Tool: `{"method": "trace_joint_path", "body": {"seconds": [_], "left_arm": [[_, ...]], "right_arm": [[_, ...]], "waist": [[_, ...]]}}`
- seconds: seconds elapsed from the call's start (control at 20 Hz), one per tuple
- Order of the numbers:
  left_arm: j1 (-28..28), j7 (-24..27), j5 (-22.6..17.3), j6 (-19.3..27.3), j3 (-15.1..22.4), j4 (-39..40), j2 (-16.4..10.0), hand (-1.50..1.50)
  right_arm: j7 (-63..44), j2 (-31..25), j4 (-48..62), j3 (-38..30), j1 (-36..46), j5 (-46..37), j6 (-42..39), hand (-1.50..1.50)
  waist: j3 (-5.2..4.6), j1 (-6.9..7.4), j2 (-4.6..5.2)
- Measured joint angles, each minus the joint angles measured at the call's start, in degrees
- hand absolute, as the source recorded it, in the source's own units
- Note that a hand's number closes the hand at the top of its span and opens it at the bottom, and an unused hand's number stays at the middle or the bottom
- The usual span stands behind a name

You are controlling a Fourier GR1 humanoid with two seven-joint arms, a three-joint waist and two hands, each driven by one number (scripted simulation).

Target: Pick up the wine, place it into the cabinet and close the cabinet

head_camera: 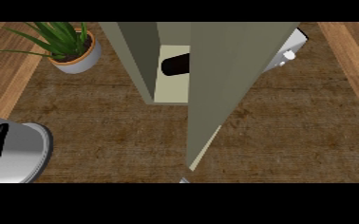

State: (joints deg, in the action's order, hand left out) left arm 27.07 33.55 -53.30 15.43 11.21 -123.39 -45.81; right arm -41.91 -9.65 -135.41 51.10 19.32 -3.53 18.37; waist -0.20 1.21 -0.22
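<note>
Since the wine (175, 65) is in the cabinet (140, 59), left of your right hand (301, 34), just shut the door (231, 90); I cannot tell the hand's state

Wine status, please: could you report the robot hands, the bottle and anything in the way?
Left robot hand not in view; right robot hand mostly out of view. Wine inside cabinet. Door wide open, not yet closed.
</note>
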Motion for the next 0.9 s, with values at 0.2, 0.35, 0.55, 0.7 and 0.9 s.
{"method": "trace_joint_path", "body": {"seconds": [0.2,0.35,0.55,0.7,0.9], "left_arm": [[-0.9,-0.9,0.4,0.1,0.5,0.0,0.7,-1.50],[-1.8,-1.5,0.7,0.0,0.7,0.2,1.3,-1.50],[-2.6,-2.3,0.6,-0.2,0.2,0.8,2.0,-1.50],[-2.5,-3.0,0.5,-0.2,-0.7,0.6,2.5,-1.50],[-3.3,-3.4,1.3,0.0,-0.7,1.4,3.8,-1.50]], "right_arm": [[-0.6,-0.1,2.2,-1.0,6.3,3.8,4.0,1.50],[-0.9,3.4,7.4,-3.7,13.8,7.5,5.6,1.50],[0.9,7.2,17.8,-8.6,25.3,12.4,8.0,1.50],[2.3,8.4,25.2,-12.5,32.9,15.5,8.9,1.50],[5.7,9.0,35.5,-15.6,41.1,16.6,8.5,1.50]], "waist": [[-0.01,0.57,0.16],[0.02,0.86,0.29],[0.05,1.15,0.39],[0.07,1.08,0.35],[0.09,0.80,0.37]]}}
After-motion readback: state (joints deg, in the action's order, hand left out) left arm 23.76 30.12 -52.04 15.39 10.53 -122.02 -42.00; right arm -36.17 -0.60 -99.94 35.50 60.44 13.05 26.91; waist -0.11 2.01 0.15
